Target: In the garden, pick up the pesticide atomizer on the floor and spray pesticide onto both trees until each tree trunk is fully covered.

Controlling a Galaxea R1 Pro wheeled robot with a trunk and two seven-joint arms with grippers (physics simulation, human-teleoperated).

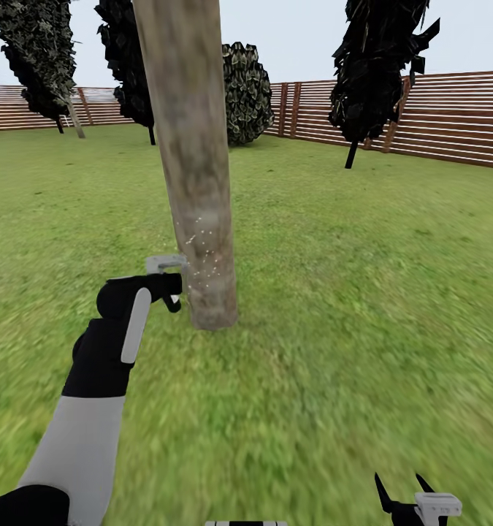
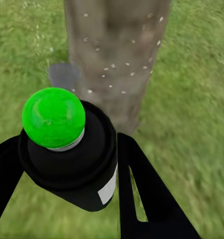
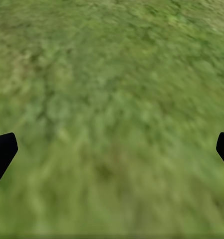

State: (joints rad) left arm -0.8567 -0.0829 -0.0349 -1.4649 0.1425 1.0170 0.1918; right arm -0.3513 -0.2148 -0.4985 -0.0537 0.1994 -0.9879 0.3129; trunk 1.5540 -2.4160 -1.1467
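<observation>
The pesticide atomizer (image 2: 67,149), a black bottle with a bright green top, sits between the black fingers (image 2: 142,189) of my left gripper (image 2: 67,167), which is shut on it. Its top faces the thick grey-beige tree trunk (image 2: 117,55) a short way ahead. In the head view my left gripper (image 1: 174,291) hovers low beside the trunk (image 1: 191,161), near its base. White specks (image 1: 200,248) dot the lower trunk. My right gripper (image 1: 403,491) hangs open over the grass floor (image 3: 112,89), with nothing between its fingers.
A second tree with a pale leaning trunk (image 1: 74,120) stands far back left. Dark trees (image 1: 377,66) and a rounded bush (image 1: 246,91) line the brown slat fence (image 1: 451,117). Open lawn (image 1: 363,292) spreads to the right.
</observation>
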